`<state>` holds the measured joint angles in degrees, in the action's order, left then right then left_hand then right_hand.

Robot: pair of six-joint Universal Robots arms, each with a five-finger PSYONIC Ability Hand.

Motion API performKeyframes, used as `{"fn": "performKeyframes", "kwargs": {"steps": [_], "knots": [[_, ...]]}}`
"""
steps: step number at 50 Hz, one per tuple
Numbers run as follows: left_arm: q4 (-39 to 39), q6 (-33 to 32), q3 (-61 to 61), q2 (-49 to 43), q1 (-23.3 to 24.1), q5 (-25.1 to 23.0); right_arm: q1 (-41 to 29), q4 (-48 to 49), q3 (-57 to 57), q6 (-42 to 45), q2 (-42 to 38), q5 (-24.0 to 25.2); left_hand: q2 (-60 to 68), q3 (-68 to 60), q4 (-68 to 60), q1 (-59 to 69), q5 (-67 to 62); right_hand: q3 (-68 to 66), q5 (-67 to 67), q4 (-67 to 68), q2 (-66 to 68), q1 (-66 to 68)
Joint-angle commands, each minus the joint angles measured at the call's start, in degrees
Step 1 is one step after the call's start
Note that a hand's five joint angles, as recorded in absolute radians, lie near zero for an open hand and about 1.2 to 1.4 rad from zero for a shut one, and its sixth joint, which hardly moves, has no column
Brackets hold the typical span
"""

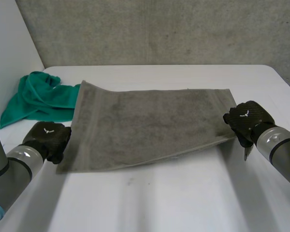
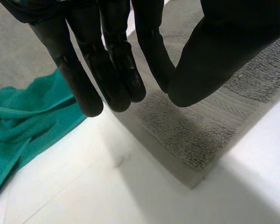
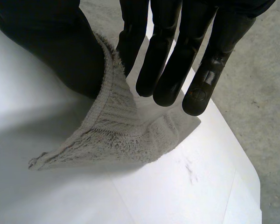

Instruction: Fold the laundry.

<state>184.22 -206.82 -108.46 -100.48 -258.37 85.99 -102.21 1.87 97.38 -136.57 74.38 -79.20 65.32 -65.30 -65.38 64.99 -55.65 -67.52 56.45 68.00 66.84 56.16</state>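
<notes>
- Grey towel (image 1: 145, 128): a terry rectangle with a nubby pile and a flat woven band near each short end. It is spread almost flat across the middle of the table.
- Right hand (image 3: 177, 51), at the towel's 3 o'clock, pinches the right short edge near its front corner between thumb and straight fingers. The cloth peaks up there.
- Left hand (image 2: 107, 60), at 8 o'clock, hangs over the flat front-left corner with fingers straight, gripping nothing.
- Green cloth (image 1: 36, 99), soft and crumpled, lies at 10 o'clock and meets the towel's far-left edge.
- White table (image 1: 183, 193) is smooth and matte, with a mottled concrete floor (image 1: 159, 29) at 12 o'clock.
</notes>
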Motion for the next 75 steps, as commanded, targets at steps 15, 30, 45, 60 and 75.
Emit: {"fn": "performKeyframes", "kwargs": {"steps": [15,30,45,60,75], "knots": [[2.3,-0.3,-0.1,-8.9,-0.2,-1.2,-0.6,0.6,0.9,-0.2,-3.2,-0.4,-37.6,37.6,37.7,-37.3,37.9,-12.5,13.6,12.0,13.2,23.8],[6.3,-0.3,1.3,-10.5,-0.6,-1.2,-0.7,0.9,1.2,-0.2,-3.3,-0.3,-34.3,34.2,34.3,-33.9,34.6,-12.5,13.6,12.0,13.2,23.8],[6.3,-2.6,1.8,-12.2,-0.6,-1.3,-0.7,1.6,1.7,-0.1,-3.5,-0.3,-33.4,33.4,33.5,-33.1,33.7,-12.5,13.6,12.0,13.2,23.8],[8.1,-2.7,2.9,-13.7,-0.9,-1.2,-0.7,1.9,1.8,0.2,-4.1,-0.4,-22.5,22.5,22.5,-22.2,22.8,-12.5,13.6,12.0,13.2,23.8],[8.9,-2.9,3.5,-15.4,-0.6,-1.3,-0.7,1.9,1.9,0.2,-4.2,-0.4,-11.2,11.2,11.3,-10.9,11.5,-12.5,13.6,12.0,13.2,23.8]]}}
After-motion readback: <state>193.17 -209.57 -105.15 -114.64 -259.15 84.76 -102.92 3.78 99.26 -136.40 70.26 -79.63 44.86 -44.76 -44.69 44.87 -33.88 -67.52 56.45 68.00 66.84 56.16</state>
